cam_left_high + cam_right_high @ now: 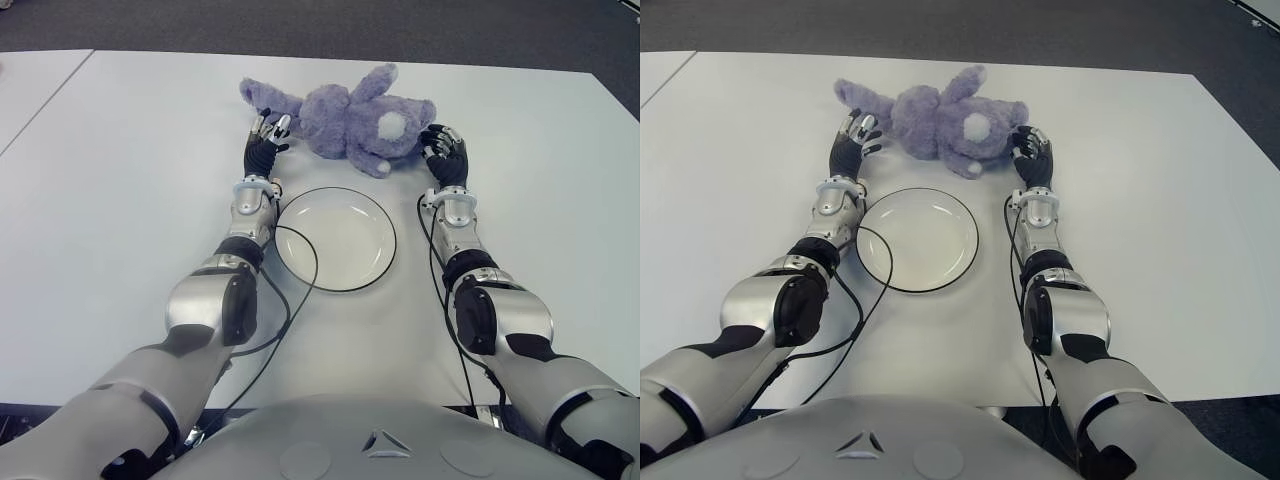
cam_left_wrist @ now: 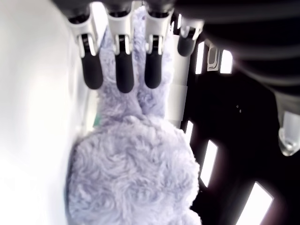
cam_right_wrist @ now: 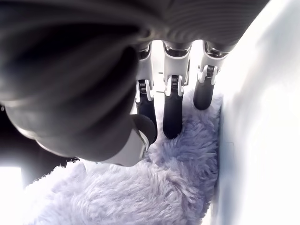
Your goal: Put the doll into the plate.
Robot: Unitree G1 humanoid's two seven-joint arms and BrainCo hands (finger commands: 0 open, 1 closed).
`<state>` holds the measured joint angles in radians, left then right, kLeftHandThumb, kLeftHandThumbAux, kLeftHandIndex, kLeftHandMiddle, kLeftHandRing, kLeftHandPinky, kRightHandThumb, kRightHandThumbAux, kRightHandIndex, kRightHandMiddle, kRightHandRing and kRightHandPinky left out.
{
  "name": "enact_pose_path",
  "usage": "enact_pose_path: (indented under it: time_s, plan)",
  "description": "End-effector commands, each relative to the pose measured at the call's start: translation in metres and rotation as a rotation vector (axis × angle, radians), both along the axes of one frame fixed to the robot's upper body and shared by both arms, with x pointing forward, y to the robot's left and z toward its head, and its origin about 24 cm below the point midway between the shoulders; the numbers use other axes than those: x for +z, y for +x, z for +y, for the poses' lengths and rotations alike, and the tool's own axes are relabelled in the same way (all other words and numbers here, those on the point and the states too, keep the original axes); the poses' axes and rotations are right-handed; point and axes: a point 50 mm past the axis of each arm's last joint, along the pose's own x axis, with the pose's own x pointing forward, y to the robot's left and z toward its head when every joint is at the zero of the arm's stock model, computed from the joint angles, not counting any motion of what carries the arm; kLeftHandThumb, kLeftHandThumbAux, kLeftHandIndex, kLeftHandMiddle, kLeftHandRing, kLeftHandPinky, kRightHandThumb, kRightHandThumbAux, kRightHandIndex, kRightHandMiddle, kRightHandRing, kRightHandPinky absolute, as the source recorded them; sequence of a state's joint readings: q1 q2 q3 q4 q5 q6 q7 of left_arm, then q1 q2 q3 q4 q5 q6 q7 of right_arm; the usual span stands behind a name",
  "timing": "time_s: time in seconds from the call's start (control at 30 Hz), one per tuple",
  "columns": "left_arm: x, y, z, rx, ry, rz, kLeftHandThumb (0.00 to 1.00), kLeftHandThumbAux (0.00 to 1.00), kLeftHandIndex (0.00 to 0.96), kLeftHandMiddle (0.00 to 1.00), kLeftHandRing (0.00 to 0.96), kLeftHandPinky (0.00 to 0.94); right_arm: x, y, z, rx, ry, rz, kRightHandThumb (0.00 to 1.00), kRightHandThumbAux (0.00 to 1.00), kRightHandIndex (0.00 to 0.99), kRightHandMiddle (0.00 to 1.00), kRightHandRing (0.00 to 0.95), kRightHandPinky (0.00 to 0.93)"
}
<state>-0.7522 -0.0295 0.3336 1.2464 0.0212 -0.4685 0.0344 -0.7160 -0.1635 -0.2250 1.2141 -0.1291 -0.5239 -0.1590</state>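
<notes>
A purple plush doll (image 1: 345, 118) lies on its side on the white table, just beyond a white plate (image 1: 335, 240) with a dark rim. My left hand (image 1: 268, 132) is at the doll's left end, fingers (image 2: 124, 70) straight and spread alongside the fur (image 2: 131, 173). At the doll's right end my right hand (image 1: 443, 150) has its fingers (image 3: 172, 112) partly curled, their tips against the fur (image 3: 140, 197). Neither hand closes around the doll. The plate holds nothing and sits between my two forearms.
The white table (image 1: 120, 200) stretches wide to the left and right of my arms. Black cables (image 1: 290, 300) run along both forearms beside the plate. Dark floor lies beyond the far table edge.
</notes>
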Motion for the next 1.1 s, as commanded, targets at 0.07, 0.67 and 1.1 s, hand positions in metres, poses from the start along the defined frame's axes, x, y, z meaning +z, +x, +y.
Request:
enact_pose_path:
  time_s: [0.07, 0.67, 1.1]
  plan:
    - [-0.089, -0.064, 0.002, 0.012, -0.046, 0.399, 0.0, 0.473, 0.061, 0.224, 0.249, 0.27, -0.113, -0.077, 0.017, -0.027, 0.13, 0.508, 0.714, 0.896, 0.229, 0.286, 0.251, 0.218]
    - [-0.088, -0.063, 0.001, 0.019, -0.07, 0.4, 0.0, 0.459, 0.064, 0.215, 0.245, 0.278, -0.11, -0.076, 0.016, -0.086, 0.178, 0.468, 0.356, 0.917, 0.118, 0.158, 0.191, 0.233]
    - [-0.087, -0.063, 0.0, 0.024, -0.072, 0.396, 0.0, 0.461, 0.07, 0.209, 0.234, 0.261, -0.089, -0.055, 0.018, -0.178, 0.1, 0.388, 0.177, 0.725, 0.001, 0.008, 0.036, 0.074]
